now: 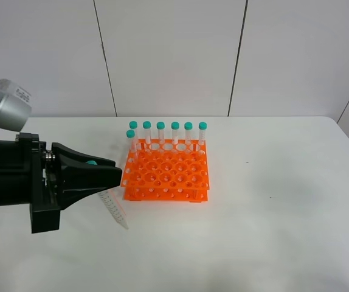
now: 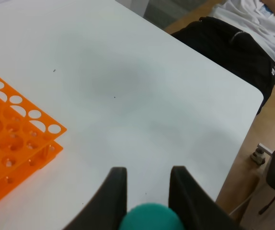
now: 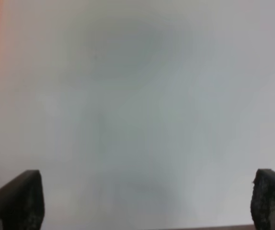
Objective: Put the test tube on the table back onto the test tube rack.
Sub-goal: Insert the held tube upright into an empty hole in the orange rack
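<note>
Stage: we judge pickup done, insertion left | our left gripper [image 1: 112, 173] clamps the tube [image 1: 116, 210] at its cap [image 2: 149, 218], tip slanting down just beside the rack [image 1: 168, 173], in no hole yet | our right gripper [image 3: 144, 201] hangs spread wide, empty, over the table [image 3: 137, 96]

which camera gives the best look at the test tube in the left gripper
The exterior high view: the test tube shows its clear body and pointed tip slanting below the left gripper. The left wrist view catches only its teal cap, pinched in the gripper; the right wrist view shows none of it.
</note>
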You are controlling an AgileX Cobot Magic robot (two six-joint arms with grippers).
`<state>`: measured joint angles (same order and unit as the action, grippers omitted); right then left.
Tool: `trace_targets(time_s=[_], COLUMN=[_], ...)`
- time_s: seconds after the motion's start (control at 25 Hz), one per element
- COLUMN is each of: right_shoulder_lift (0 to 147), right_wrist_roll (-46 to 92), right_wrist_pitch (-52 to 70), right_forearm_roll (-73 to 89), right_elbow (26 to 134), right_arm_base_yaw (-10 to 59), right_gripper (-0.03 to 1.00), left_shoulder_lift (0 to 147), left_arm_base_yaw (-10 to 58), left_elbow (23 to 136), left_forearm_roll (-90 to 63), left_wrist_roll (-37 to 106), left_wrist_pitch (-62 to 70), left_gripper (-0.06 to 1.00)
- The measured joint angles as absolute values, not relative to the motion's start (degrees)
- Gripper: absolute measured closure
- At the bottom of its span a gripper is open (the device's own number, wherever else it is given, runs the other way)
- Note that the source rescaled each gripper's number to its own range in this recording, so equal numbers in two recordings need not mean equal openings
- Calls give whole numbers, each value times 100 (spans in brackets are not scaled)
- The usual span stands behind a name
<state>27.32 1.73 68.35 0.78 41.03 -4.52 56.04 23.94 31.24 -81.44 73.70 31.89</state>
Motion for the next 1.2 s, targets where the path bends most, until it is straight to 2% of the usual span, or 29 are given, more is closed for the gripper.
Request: trace_targets(time_s=[0.56, 1.2], right_shoulder_lift=[1460, 503], right_wrist_roll=[343, 343], right_wrist_pitch=[6607, 6371], right_forearm_roll=[128, 123], right_elbow=[3217, 3029], right_arm_base_yaw=[-452, -452], right_gripper=[-3, -3], left_shoulder_lift=[5604, 5604], left_arm_base_yaw=[2394, 2394], left_elbow=[3124, 3124], left_forearm_roll=[-8139, -8133], left_wrist_roll=[7370, 7370], left_wrist_pitch=[3189, 3189], left_gripper=[94, 94])
